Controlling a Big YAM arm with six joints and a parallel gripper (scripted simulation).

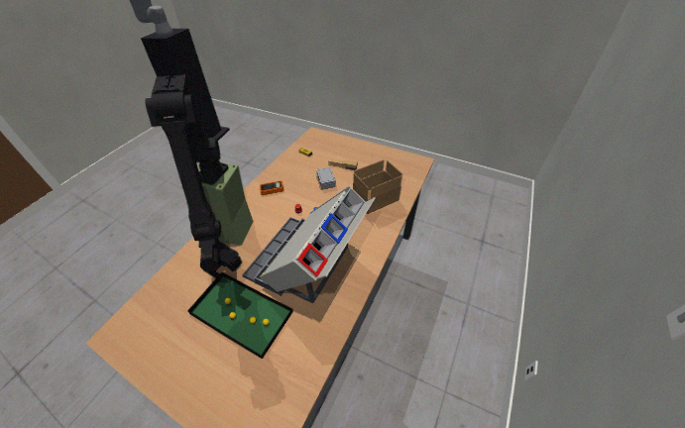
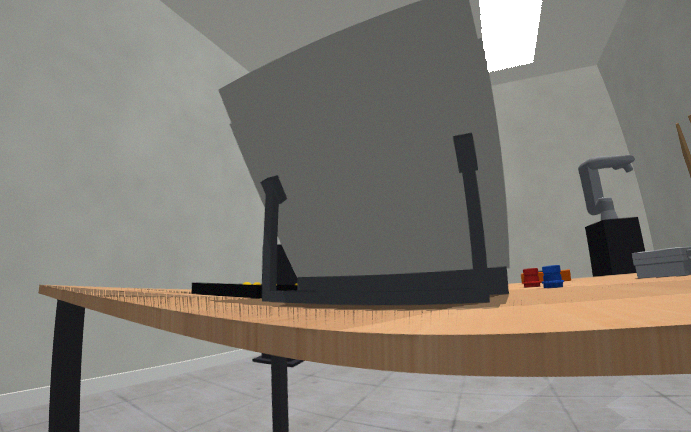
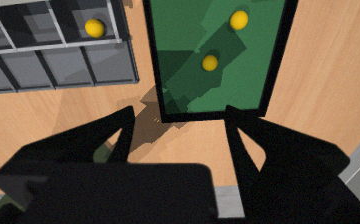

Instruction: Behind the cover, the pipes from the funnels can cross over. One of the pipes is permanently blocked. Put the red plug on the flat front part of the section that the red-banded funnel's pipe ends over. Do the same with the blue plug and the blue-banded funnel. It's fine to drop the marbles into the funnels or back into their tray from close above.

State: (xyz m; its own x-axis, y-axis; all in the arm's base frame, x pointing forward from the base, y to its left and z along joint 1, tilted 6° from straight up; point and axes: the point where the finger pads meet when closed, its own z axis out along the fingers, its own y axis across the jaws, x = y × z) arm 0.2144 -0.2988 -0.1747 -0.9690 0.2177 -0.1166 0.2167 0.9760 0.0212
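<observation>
My gripper (image 1: 225, 265) is open and empty, low over the near edge of the green marble tray (image 1: 240, 313), seen in the wrist view (image 3: 178, 125). The tray holds several yellow marbles (image 1: 232, 310); two show in the wrist view (image 3: 210, 62). One yellow marble (image 3: 94, 28) lies in the end section of the grey sectioned bin (image 3: 56, 45). The funnel box (image 1: 312, 239) has a red-banded funnel (image 1: 311, 259) and a blue-banded funnel (image 1: 334, 228). The red plug (image 1: 297, 208) stands on the table beyond the bin; the red plug (image 2: 530, 277) and the blue plug (image 2: 551, 276) stand side by side in the exterior view.
A green pedestal (image 1: 225, 204) holds the arm's base beside the bin. An orange device (image 1: 272, 186), a grey case (image 1: 325, 177), a cardboard box (image 1: 378, 183), a yellow block (image 1: 304, 152) and a wooden bar (image 1: 342, 162) lie at the far end of the table.
</observation>
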